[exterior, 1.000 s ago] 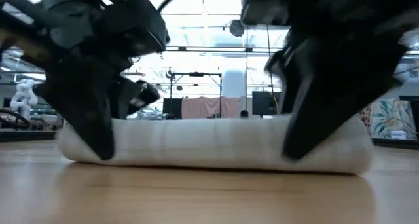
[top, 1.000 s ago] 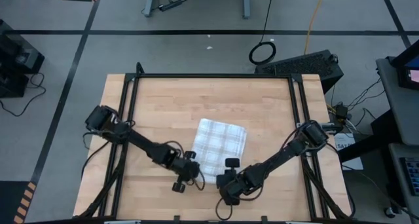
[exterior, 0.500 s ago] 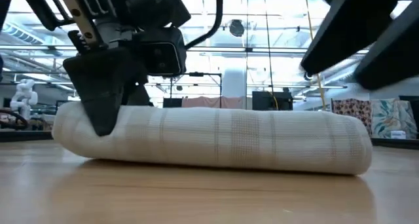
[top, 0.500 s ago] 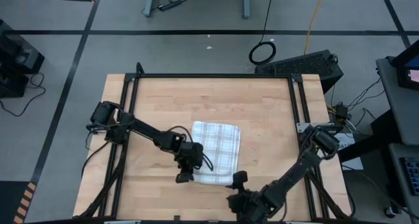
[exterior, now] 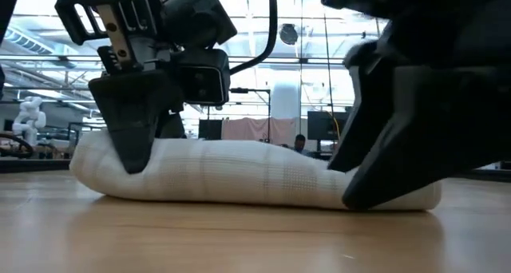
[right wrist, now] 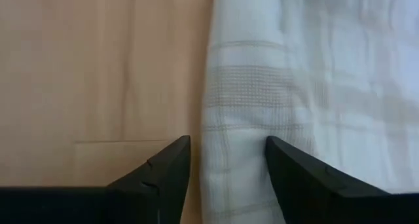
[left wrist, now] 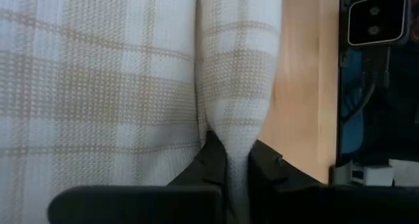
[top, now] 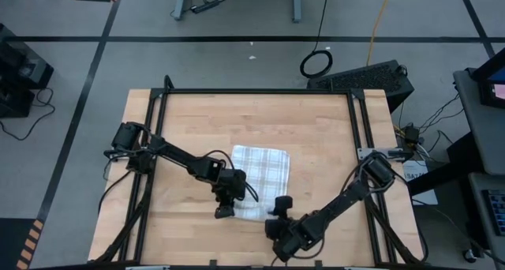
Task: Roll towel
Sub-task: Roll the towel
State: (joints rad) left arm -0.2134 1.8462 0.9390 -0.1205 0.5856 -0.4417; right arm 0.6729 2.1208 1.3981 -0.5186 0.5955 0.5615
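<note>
Wooden table (top: 316,136); black cable coil (top: 316,63) on floor; yellow cable (top: 380,17).

Robotics lab: floor tape (top: 93,65), cables (top: 383,16).

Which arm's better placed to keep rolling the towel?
Left. The left gripper is shut on the towel's rolled edge. The right gripper is open, astride that edge, not gripping.

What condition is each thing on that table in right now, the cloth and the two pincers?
towel: lying on the wooden table, its near edge rolled into a fold.
left pincer: shut on the rolled edge at one end.
right pincer: open, fingers straddling the rolled edge at the other end, not yet closed.
</note>
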